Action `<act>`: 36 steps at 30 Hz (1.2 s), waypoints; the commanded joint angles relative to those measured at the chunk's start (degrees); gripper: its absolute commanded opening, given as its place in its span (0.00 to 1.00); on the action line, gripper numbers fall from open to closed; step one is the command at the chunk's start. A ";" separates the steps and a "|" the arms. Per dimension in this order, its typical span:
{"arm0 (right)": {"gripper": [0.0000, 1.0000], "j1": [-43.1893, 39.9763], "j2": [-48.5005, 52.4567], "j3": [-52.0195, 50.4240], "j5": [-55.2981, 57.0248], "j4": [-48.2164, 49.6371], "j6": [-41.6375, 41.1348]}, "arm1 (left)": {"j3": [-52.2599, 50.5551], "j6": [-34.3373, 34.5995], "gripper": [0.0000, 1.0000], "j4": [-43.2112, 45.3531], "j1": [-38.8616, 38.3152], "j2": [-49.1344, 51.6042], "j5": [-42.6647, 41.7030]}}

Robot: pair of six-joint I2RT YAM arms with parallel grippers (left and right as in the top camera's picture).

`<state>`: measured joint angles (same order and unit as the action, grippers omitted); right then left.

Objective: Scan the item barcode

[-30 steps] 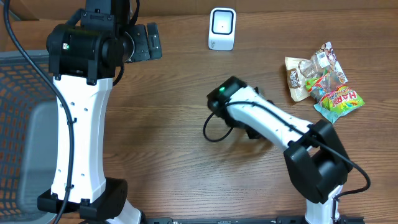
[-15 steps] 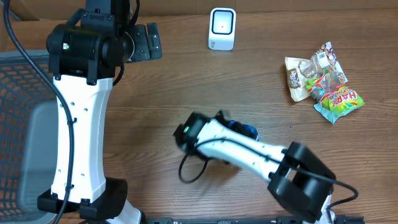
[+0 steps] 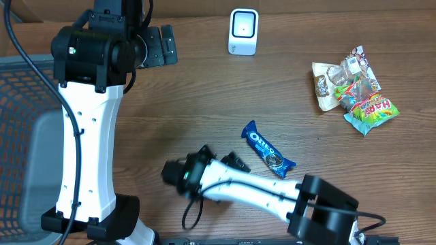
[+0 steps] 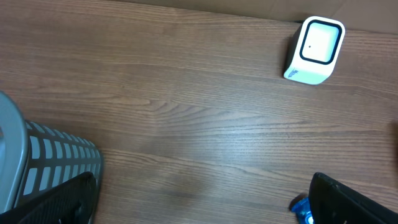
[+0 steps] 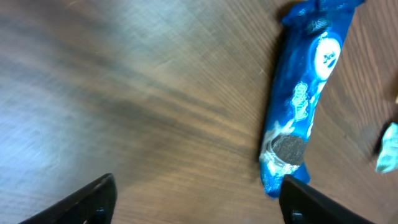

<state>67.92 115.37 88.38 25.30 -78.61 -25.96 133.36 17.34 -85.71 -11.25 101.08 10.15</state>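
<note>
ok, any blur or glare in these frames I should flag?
Right wrist: the worst, with the wood table smeared into streaks on the left and the cookie packet soft but recognisable. Overhead: sharp except the right arm, whose gripper end is smeared; the cookie packet is crisp there. Left wrist: sharp, though the scanner face reads as blank white.

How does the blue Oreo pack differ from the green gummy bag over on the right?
The Oreo pack is blue, long and narrow; the gummy bag is green with bright colours, shorter and wider. The Oreo pack lies alone mid-table; the gummy bag sits in a heap, touching other snack packets. Both lie flat on the wooden table, and neither is held.
</note>
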 commanded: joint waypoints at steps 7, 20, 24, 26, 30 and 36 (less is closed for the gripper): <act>0.76 -18.45 0.09 -0.83 -8.13 11.82 21.77 | -0.09 -1.07 1.00 0.24 -0.02 0.07 0.76; 0.34 -24.61 0.22 -4.15 -16.57 14.95 34.77 | -0.09 -1.07 1.00 0.24 -0.02 0.07 0.74; 0.35 -24.57 0.22 -6.82 -16.02 17.49 35.45 | -0.11 -1.07 1.00 0.24 -0.02 0.07 0.74; 0.35 -24.90 0.24 -8.68 -14.56 19.34 35.45 | -0.11 -1.07 1.00 0.24 -0.02 0.07 0.76; 0.45 -25.86 0.28 -12.24 -8.74 22.95 35.45 | -0.11 -1.07 1.00 0.24 -0.02 0.07 0.74; 0.28 -27.61 0.28 -16.26 -7.45 28.59 36.74 | -0.11 -1.07 1.00 0.24 -0.02 0.07 0.74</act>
<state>42.04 114.37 75.96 17.98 -51.90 9.58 133.36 17.34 -85.71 -11.25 101.08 10.15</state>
